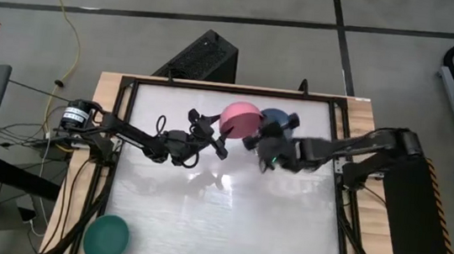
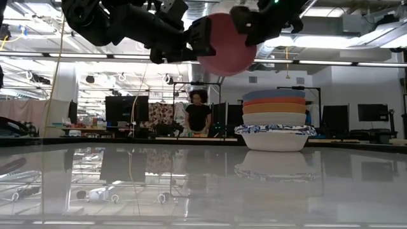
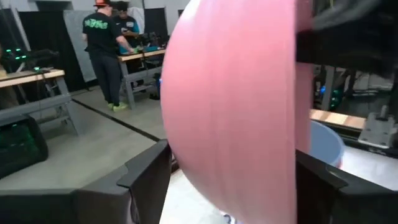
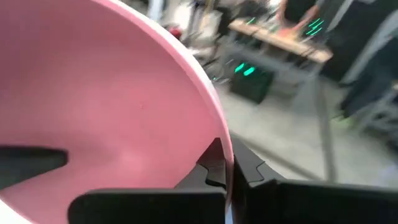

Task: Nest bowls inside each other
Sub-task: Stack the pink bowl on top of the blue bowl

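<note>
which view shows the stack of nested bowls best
The low view: the stack of nested bowls stands side-on, showing blue, orange, cream and blue-patterned white layers. The high view shows only its blue top; the left wrist view catches a pale blue edge; the right wrist view shows none.

Open-plan robotics lab or workshop

Behind the glossy tabletop, mid-frame in the low view, a person stands at workbenches with dark monitors; exposed ceiling ducts and strip lights run along the top, and cables trail over concrete floor at upper left of the high view.
</note>
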`<state>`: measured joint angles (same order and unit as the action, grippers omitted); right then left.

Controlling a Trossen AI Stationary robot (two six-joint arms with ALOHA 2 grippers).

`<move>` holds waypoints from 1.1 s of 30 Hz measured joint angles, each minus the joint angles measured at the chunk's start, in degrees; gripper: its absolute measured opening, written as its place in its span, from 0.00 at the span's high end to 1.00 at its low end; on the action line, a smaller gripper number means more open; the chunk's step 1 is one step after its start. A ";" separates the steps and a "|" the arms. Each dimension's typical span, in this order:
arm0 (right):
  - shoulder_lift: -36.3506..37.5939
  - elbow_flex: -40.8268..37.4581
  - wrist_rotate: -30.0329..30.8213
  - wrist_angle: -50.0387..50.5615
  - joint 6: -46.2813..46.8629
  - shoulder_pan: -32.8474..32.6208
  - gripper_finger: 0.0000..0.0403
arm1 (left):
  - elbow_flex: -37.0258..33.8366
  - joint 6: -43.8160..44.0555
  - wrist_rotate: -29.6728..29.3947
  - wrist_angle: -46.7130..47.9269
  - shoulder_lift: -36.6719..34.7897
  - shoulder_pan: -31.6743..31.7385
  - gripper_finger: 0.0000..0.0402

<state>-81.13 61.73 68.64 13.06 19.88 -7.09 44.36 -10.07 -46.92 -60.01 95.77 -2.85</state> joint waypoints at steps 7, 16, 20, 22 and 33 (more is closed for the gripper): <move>10.94 0.00 -26.95 11.58 2.14 11.92 0.98 | 0.25 0.76 2.36 -0.63 -0.24 -0.46 0.39; 18.39 0.01 -53.59 32.26 4.31 33.11 0.98 | 0.11 2.27 13.91 1.55 -0.24 -1.40 0.39; 18.45 -0.03 -61.35 37.17 3.79 38.62 0.98 | 0.11 2.25 15.37 1.75 -0.23 -2.59 0.39; 18.48 -0.06 -66.17 37.67 2.45 40.32 0.98 | 0.11 2.26 16.26 1.81 -0.24 -3.30 0.39; 16.82 -0.02 -77.01 37.33 -0.31 47.20 0.98 | 0.09 2.79 20.77 5.24 -0.24 -7.96 0.39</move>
<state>-64.31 61.71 -8.36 50.39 19.57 40.11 44.45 -7.27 -26.15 -54.77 95.53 -10.81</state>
